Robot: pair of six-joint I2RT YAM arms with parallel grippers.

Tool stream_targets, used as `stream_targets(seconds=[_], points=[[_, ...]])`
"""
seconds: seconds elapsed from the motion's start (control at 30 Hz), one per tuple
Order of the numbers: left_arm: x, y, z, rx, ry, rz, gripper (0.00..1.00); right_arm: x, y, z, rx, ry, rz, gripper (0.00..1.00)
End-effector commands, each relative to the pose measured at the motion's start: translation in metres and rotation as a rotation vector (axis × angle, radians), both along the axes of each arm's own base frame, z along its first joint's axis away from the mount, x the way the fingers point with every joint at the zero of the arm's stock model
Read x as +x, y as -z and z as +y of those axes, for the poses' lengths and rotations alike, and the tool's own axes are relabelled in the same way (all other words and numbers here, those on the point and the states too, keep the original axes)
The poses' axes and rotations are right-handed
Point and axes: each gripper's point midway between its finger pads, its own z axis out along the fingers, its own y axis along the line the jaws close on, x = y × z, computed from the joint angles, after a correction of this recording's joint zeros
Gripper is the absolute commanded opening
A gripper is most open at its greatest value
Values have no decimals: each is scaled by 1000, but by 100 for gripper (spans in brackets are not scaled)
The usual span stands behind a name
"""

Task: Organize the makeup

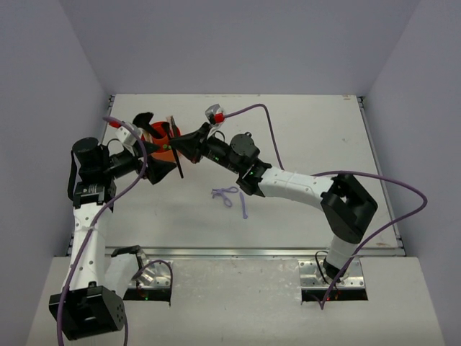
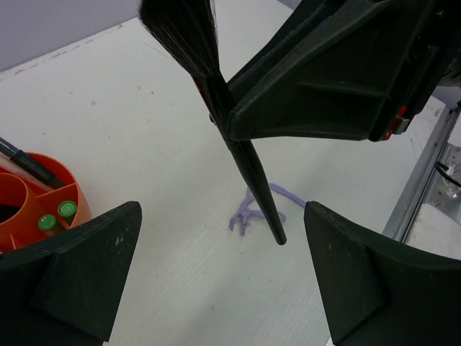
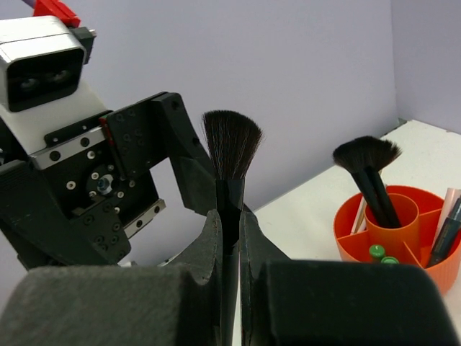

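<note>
My right gripper [image 3: 230, 223] is shut on the handle of a black flared-head brush [image 3: 231, 148] and holds it upright above the table, next to the orange divided tub [image 1: 160, 134]. In the left wrist view the same brush [image 2: 241, 155] hangs between and ahead of my left fingers. My left gripper [image 2: 222, 223] is open and empty, facing the right gripper [image 1: 187, 148]. The tub [image 3: 421, 270] holds a second black brush [image 3: 369, 173], tiny green tubes [image 3: 376, 251], a dark pencil [image 3: 448, 229] and pale sticks. A lilac looped tool [image 1: 226, 194] lies on the table.
The left wrist camera and its purple cable [image 1: 259, 119] sit close to the right gripper. Grey walls close in the table at the back and both sides. A metal rail [image 1: 252, 252] runs along the near edge.
</note>
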Motion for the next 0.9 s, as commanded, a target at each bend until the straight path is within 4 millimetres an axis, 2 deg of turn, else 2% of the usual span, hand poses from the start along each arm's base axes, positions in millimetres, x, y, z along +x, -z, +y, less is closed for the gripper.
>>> stream_targets(seconds=[0.0,0.17,0.33,0.57,0.73,0.87], points=[[7,-17,-1,-40,5,-39,93,-8,-32,11,83,-33,-33,0],[12,-19,-1,-49,-12,-41,93,-11,-33,18,94,-53,-22,0],[20,-17,0,-59,-29,-26,86,-15,-33,22,99,-67,-14,0],[23,-13,0,-78,-33,6,61,-15,-27,23,95,-63,3,0],[22,-13,-3,-85,-22,13,48,-17,-25,28,98,-83,16,0],[19,-11,-4,-71,-6,-4,35,-15,-16,31,85,-85,32,0]])
